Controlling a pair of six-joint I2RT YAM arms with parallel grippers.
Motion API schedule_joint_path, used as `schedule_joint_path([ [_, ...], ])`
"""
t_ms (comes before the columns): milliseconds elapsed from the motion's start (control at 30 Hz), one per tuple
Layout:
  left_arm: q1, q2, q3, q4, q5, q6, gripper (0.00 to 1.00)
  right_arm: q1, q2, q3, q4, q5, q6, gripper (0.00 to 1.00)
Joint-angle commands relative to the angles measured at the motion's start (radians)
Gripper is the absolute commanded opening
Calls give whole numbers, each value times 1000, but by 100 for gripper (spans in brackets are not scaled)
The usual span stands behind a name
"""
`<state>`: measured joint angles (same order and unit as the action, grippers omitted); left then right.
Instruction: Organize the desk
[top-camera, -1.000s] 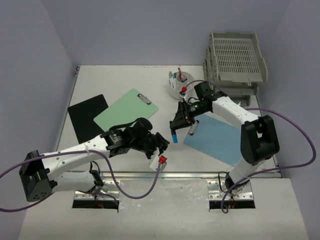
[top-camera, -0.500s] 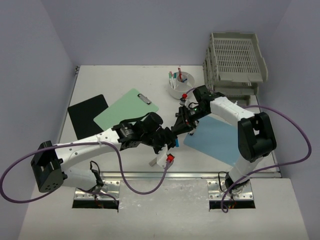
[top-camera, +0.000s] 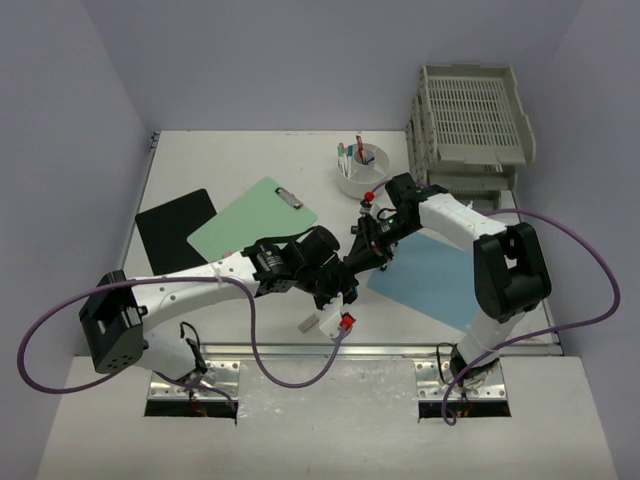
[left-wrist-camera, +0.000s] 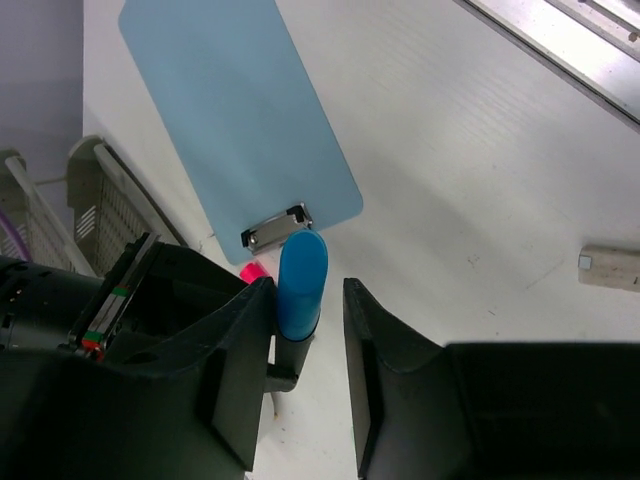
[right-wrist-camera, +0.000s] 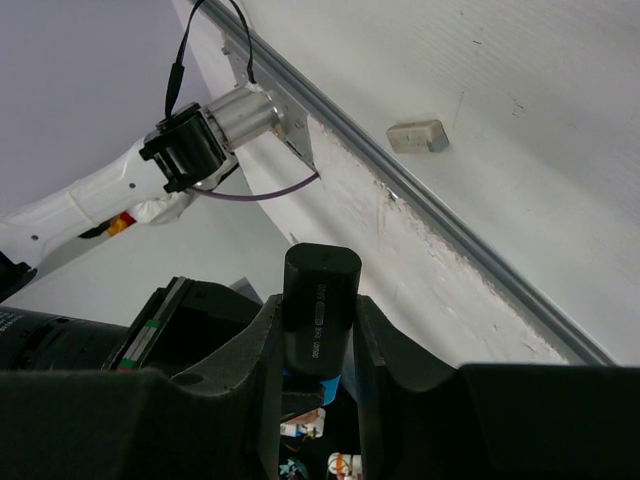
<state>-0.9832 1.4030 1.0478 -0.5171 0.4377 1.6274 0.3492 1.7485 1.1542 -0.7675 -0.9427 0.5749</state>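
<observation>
My right gripper (top-camera: 366, 252) is shut on a black marker (right-wrist-camera: 320, 300) with a blue cap (left-wrist-camera: 302, 275) and holds it above the white desk (top-camera: 240, 160) near its middle front. My left gripper (top-camera: 343, 280) meets it from the left. In the left wrist view my left gripper (left-wrist-camera: 310, 330) is open with the blue cap between its jaws: the cap touches one finger (left-wrist-camera: 240, 370) and a gap shows to the other. In the right wrist view my right gripper (right-wrist-camera: 318, 345) clamps the marker's black body.
A blue clipboard (top-camera: 430, 280) lies at the front right, a green clipboard (top-camera: 250, 225) and a black notebook (top-camera: 175, 235) at the left. A white cup with pens (top-camera: 358, 172) and grey stacked trays (top-camera: 470, 120) stand behind. A small eraser (top-camera: 308, 324) lies near the front rail (top-camera: 400, 350).
My left arm has swung right and forward, bringing its open jaws round the marker's blue cap. My right gripper has shifted slightly with the marker in it.
</observation>
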Motion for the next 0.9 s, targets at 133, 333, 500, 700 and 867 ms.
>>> schedule_joint_path([
  [133,-26,7,37,32,32,4,1,4,0,53,-27,-35,-28,4],
  [333,-46,-25,27,21,27,-84,0,-50,-30,271,-61,57,-187,70],
  [500,-32,-35,26,168,47,-352,0,-182,-98,466,37,172,-262,99],
  [700,145,130,186,379,237,-736,0,-288,-299,273,279,290,-320,99],
  [867,334,354,378,674,331,-1127,0,-416,-388,63,404,238,-299,99],
])
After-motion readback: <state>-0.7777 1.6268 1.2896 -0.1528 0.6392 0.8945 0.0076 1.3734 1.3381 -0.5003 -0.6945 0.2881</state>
